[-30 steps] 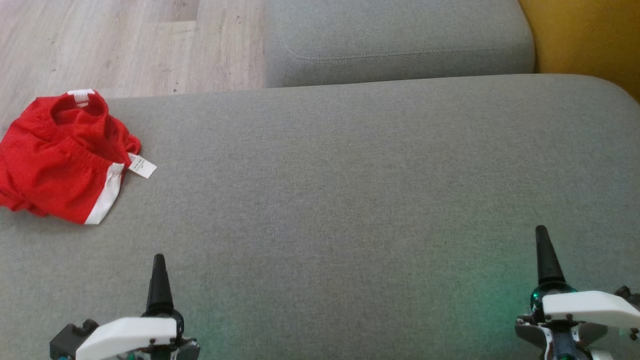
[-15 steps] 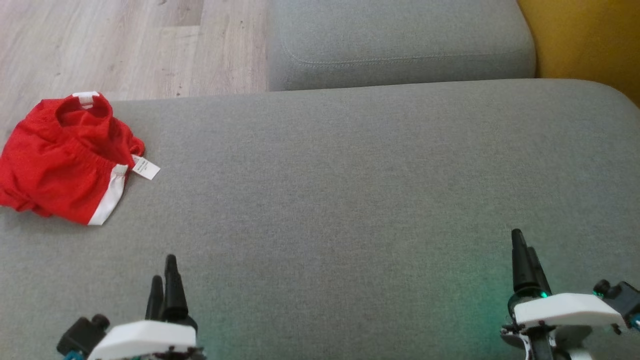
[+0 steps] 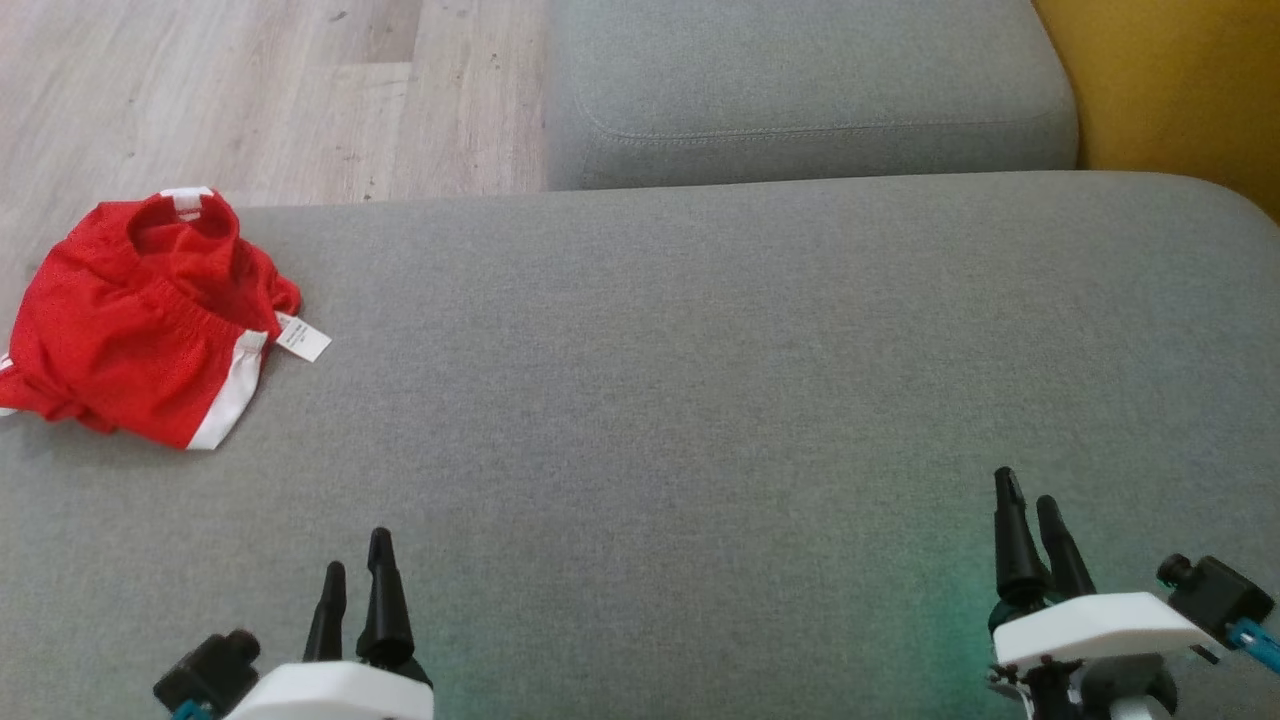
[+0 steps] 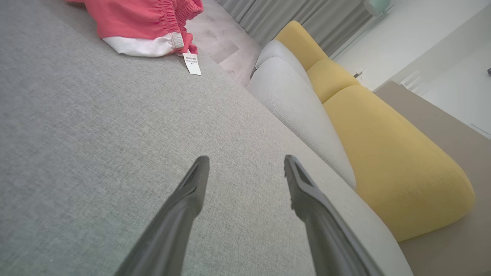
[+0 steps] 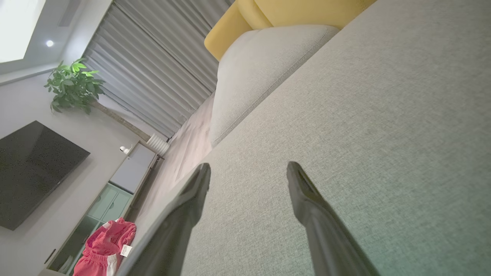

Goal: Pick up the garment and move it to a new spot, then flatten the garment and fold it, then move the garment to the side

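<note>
A living room in a home, identified by its furnishings. A broad grey sofa seat (image 3: 700, 350) with a matching grey cushion (image 3: 810, 90) and yellow cushions (image 4: 383, 145) stands on a pale wooden floor (image 3: 250, 90). Beyond the sofa are long grey curtains (image 5: 153, 69), a leafy potted plant (image 5: 73, 84), a flat television (image 5: 30, 172) mounted on the wall, a low cabinet (image 5: 96, 207) with pale green doors beneath it, and a small recessed ceiling light (image 5: 50, 43), all ordinary domestic fittings.
</note>
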